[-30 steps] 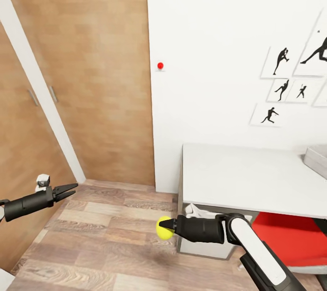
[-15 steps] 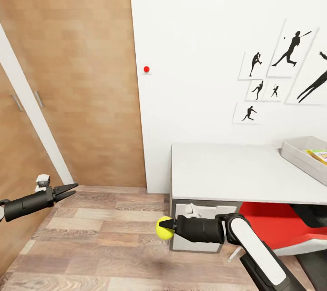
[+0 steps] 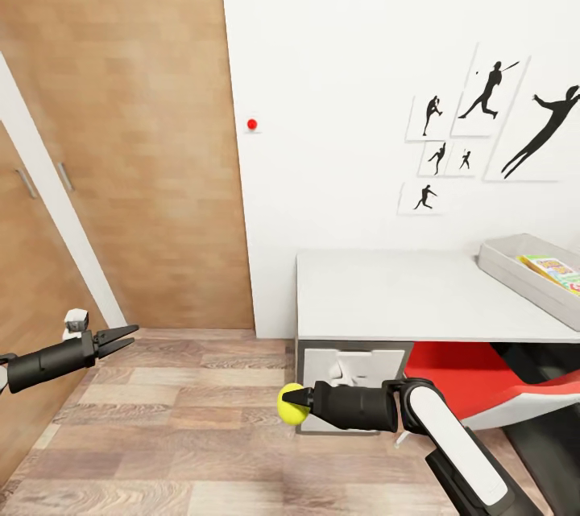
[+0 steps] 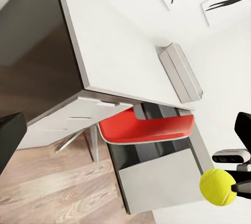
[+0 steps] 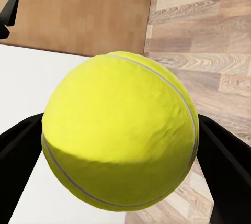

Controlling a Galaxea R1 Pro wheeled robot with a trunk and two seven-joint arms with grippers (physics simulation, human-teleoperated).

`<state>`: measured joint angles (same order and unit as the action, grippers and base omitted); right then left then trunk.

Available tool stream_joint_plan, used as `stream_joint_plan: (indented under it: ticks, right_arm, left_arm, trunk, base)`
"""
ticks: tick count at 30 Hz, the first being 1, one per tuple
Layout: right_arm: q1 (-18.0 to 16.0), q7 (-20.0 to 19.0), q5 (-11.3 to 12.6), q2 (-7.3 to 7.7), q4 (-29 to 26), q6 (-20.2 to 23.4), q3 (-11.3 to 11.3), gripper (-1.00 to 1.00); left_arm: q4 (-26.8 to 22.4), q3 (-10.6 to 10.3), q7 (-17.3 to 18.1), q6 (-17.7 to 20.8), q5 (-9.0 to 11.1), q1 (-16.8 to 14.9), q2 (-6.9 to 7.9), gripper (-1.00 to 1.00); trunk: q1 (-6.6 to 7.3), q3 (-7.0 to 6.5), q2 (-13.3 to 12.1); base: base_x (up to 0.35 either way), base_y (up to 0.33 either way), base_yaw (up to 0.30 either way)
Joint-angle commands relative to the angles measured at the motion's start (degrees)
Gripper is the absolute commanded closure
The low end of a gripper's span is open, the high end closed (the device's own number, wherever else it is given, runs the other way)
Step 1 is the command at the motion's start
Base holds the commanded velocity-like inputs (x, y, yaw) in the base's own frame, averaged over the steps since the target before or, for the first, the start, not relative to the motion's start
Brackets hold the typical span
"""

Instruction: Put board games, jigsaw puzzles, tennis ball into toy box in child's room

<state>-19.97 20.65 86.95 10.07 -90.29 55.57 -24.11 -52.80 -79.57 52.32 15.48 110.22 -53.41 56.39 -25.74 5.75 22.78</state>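
The right gripper [image 3: 296, 405] is black and it grips a fuzzy yellow-green tennis ball [image 3: 290, 405] tight between its two fingers. The ball hangs in the air over the brown wooden floor [image 3: 185, 427], just in front of the flat white table [image 3: 387, 295] and lower than the table top. In the right wrist view the tennis ball [image 5: 120, 135] looks very big, with a thin pale line curving over it, and a black finger [image 5: 225, 166] presses on each side of it.

The left gripper [image 3: 121, 336] is black too. It sits far from the table, near the tall brown wooden doors [image 3: 121, 138]. Its two pointy fingers are wide apart and nothing is between them.

On the table top, at the far end from the ball, sits the grey toy box [image 3: 524, 274]. A bright box with a colourful picture [image 3: 554, 270] lies inside it. There may be words on that picture, but they are too small to read. In the left wrist view the grey toy box [image 4: 180, 72] sits at the table's edge.

A red chair [image 3: 475, 383] is tucked under the table. Black pictures of ball players [image 3: 483, 121] hang on the white wall [image 3: 362, 33] above the table. A small red dot [image 3: 252, 124] is on the wall near the doors.
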Motion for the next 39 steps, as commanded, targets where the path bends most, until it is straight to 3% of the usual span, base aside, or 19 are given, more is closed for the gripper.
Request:
stream_joint_plan:
  ticks: [1, 10, 24, 39]
  right_arm:
    - [-0.1, 0.6, 0.6, 0.04, 0.0, 0.0, -0.1, 1.0]
    - [-0.1, 0.6, 0.6, 0.04, -0.1, 0.0, -0.1, 1.0]
    - [-0.1, 0.6, 0.6, 0.04, 0.0, 0.0, -0.1, 1.0]
    - [-0.1, 0.6, 0.6, 0.12, 0.1, -1.5, 0.0, 1.0]
  left_arm:
    - [0.0, -0.4, 0.1, 0.4, 0.6, -0.2, 0.03, -1.0]
    - [0.0, -0.4, 0.1, 0.4, 0.6, -0.2, -0.18, -1.0]
    - [0.0, -0.4, 0.1, 0.4, 0.6, -0.2, -0.32, -1.0]
    - [0.0, -0.4, 0.2, 0.4, 0.6, -0.2, -0.32, -1.0]
  trunk:
    - [-0.04, 0.14, 0.1]
    - [-0.04, 0.12, 0.1]
    - [-0.04, -0.4, 0.1]
    - [-0.04, -0.42, 0.1]
  base:
    - [-0.001, 0.0, 0.0]
    - [0.0, 0.0, -0.01]
    - [-0.035, 0.0, -0.202]
    - [-0.031, 0.0, -0.009]
